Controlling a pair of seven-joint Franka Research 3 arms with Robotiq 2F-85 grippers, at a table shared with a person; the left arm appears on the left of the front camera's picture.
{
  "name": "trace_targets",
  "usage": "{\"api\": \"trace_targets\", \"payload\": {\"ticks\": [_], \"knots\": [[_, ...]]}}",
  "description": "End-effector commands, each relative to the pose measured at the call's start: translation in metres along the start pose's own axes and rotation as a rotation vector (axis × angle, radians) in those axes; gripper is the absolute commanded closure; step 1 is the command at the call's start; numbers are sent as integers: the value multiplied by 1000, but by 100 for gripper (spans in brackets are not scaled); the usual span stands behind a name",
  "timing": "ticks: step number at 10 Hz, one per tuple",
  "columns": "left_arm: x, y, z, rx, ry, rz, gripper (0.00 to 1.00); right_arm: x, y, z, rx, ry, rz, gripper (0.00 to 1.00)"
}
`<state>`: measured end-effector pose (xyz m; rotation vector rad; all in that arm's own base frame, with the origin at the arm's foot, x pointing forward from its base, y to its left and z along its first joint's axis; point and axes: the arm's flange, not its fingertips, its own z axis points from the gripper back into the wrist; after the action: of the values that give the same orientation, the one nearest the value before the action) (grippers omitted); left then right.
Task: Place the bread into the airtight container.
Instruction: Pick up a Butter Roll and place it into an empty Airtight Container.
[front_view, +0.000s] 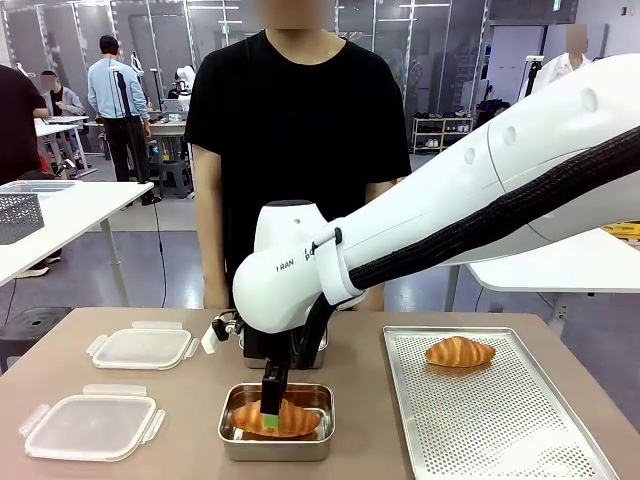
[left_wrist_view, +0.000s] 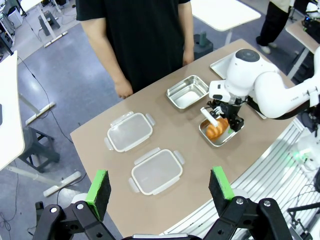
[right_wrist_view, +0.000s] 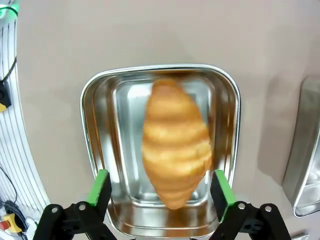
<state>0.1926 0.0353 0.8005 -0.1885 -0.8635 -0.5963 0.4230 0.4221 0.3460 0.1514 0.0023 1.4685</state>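
A golden croissant, the bread (front_view: 292, 419), lies in the near steel airtight container (front_view: 276, 448) at the table's front middle. My right gripper (front_view: 270, 404) hangs straight down over it. In the right wrist view the bread (right_wrist_view: 175, 142) looks slightly blurred inside the container (right_wrist_view: 92, 130). The right gripper (right_wrist_view: 160, 176) is open there, its green pads standing on either side of the bread's near end without touching it. My left gripper (left_wrist_view: 160, 187) is open and empty, high above the table's left side. From there I see the bread (left_wrist_view: 216, 129) under the right gripper (left_wrist_view: 220, 120).
A second croissant (front_view: 459, 352) lies on the perforated tray (front_view: 500, 420) at the right. Another steel container (left_wrist_view: 187, 92) stands behind the first. Two clear lids (front_view: 142, 347) (front_view: 92, 425) rest at the left. A person stands at the far edge.
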Motion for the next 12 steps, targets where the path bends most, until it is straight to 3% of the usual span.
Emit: {"api": "trace_targets", "payload": {"ticks": [1, 12], "knots": [[3, 0, 1, -10, -4, -5, 0, -11, 7, 5, -38, 5, -9, 0], [3, 0, 1, -10, -4, -5, 0, -1, 0, 4, -7, -2, -1, 0]]}}
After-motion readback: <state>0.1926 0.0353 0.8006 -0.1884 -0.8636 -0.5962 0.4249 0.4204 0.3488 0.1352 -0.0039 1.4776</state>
